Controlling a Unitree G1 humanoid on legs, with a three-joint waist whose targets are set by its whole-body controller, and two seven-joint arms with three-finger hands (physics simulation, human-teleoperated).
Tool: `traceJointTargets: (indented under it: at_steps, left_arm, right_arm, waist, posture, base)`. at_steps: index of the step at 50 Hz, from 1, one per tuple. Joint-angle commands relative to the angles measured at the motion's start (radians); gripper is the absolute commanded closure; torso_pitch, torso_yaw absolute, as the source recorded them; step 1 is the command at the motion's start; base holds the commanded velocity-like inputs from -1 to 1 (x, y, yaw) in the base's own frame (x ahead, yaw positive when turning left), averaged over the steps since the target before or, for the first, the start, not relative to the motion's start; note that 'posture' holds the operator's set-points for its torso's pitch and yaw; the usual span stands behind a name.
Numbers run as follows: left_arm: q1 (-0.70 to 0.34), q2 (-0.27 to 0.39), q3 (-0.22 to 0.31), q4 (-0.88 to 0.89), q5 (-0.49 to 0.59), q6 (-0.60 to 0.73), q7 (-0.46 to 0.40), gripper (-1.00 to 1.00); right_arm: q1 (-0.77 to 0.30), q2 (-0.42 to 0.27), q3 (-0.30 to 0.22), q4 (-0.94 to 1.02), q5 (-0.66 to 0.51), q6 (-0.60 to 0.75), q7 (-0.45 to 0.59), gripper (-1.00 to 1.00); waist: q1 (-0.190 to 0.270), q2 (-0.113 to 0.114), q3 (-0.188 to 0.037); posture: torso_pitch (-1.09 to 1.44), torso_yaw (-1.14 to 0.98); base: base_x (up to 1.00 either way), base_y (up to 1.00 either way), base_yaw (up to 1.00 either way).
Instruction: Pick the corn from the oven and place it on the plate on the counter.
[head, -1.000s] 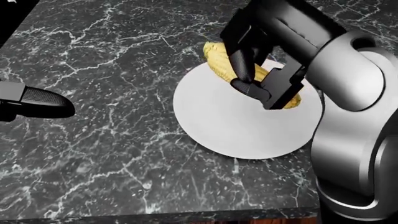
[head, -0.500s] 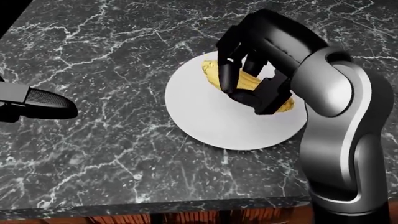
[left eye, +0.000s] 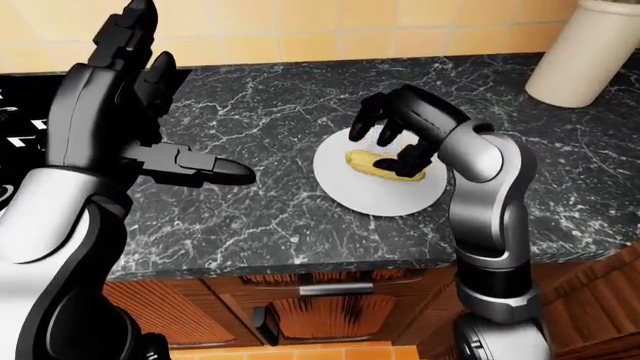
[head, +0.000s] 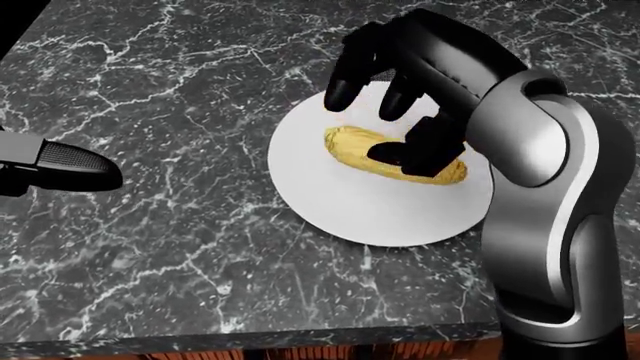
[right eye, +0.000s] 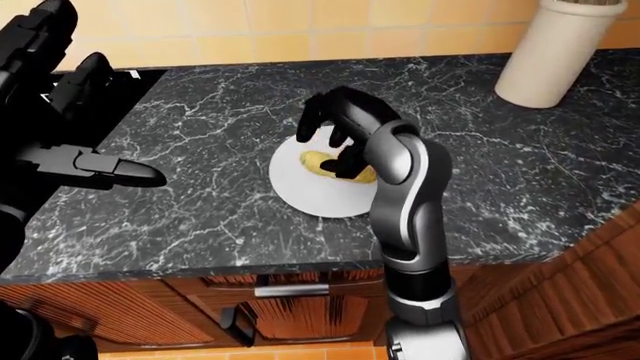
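The yellow corn (head: 392, 157) lies flat on the white plate (head: 330, 206) on the black marble counter (head: 180, 247). My right hand (head: 375, 124) hovers just over the corn, open. Two fingers are spread above the cob's upper side and the thumb (head: 405, 152) rests close against its middle, hiding part of it. In the left-eye view my left hand (left eye: 150, 112) is raised at the left, open and holding nothing. One of its fingers (head: 65, 165) juts into the head view's left edge, well apart from the plate.
A cream canister (left eye: 588, 46) stands at the counter's top right. The black stove (left eye: 15, 127) lies at the far left. The counter's near edge (left eye: 300, 270) runs below the plate, with wooden cabinet drawers (left eye: 320, 300) underneath. A tiled wall closes the top.
My right hand's fingers have spread and lifted off the corn, which now rests on the plate. The view shifted slightly. The left hand stays in place.
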Motion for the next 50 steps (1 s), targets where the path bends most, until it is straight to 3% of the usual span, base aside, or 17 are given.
traceJointTargets:
  at_steps: [1,15,21,24,28,30,35,42,50]
  left_arm:
    - [-0.027,0.013,0.012,-0.015,0.005,-0.027,0.005,-1.00]
    - [-0.059,0.026,0.019,-0.024,-0.006,0.010,0.006,-1.00]
    - [-0.085,0.051,0.045,-0.034,-0.028,0.048,0.002,-1.00]
    - [-0.114,0.074,0.077,-0.050,-0.053,0.088,0.003,-1.00]
    - [-0.109,0.084,0.128,-0.084,-0.092,0.117,0.012,-1.00]
    - [-0.122,0.101,0.172,-0.103,-0.124,0.153,0.015,-1.00]
    - [-0.142,0.131,0.286,-0.149,-0.217,0.217,0.036,-1.00]
    - [-0.119,0.197,0.369,-0.157,-0.363,0.191,0.124,-1.00]
    - [-0.035,0.341,0.446,-0.135,-0.641,0.059,0.358,-1.00]
  right_arm:
    - [-0.036,-0.007,-0.009,-0.036,-0.002,-0.007,-0.003,-0.07]
    - [-0.152,-0.095,-0.072,-0.142,0.047,0.104,0.097,-0.04]
    - [-0.214,-0.181,-0.129,-0.186,0.110,0.198,0.101,-0.18]
    - [-0.250,-0.243,-0.161,-0.193,0.152,0.242,0.084,-0.51]
    - [-0.275,-0.311,-0.189,-0.218,0.206,0.310,0.062,-0.61]
    - [-0.282,-0.350,-0.210,-0.231,0.236,0.340,0.044,-0.90]
    - [-0.288,-0.414,-0.231,-0.278,0.301,0.418,0.000,-0.97]
    - [-0.229,-0.436,-0.263,-0.289,0.408,0.419,-0.169,-1.00]
    - [-0.178,-0.458,-0.264,-0.327,0.498,0.435,-0.291,-1.00]
  waist:
    - [0.000,0.002,-0.026]
    - [-0.002,-0.001,-0.019]
    - [-0.001,-0.003,-0.013]
    - [0.000,-0.005,-0.010]
    - [-0.001,-0.006,-0.004]
    - [-0.001,-0.006,-0.002]
    - [-0.001,-0.006,0.005]
    - [0.000,-0.004,0.009]
    - [-0.001,0.002,0.013]
  posture:
    - [0.00,0.00]
    - [0.00,0.00]
    - [0.00,0.00]
    - [0.00,0.00]
    - [0.00,0.00]
    - [0.00,0.00]
    - [0.00,0.00]
    - [0.00,0.00]
    - [0.00,0.00]
  base:
    - [0.00,0.00,0.00]
    - [0.00,0.00,0.00]
    - [0.00,0.00,0.00]
    - [0.00,0.00,0.00]
    - [0.00,0.00,0.00]
    - [0.00,0.00,0.00]
    - [0.00,0.00,0.00]
    - [0.00,0.00,0.00]
    - [0.00,0.00,0.00]
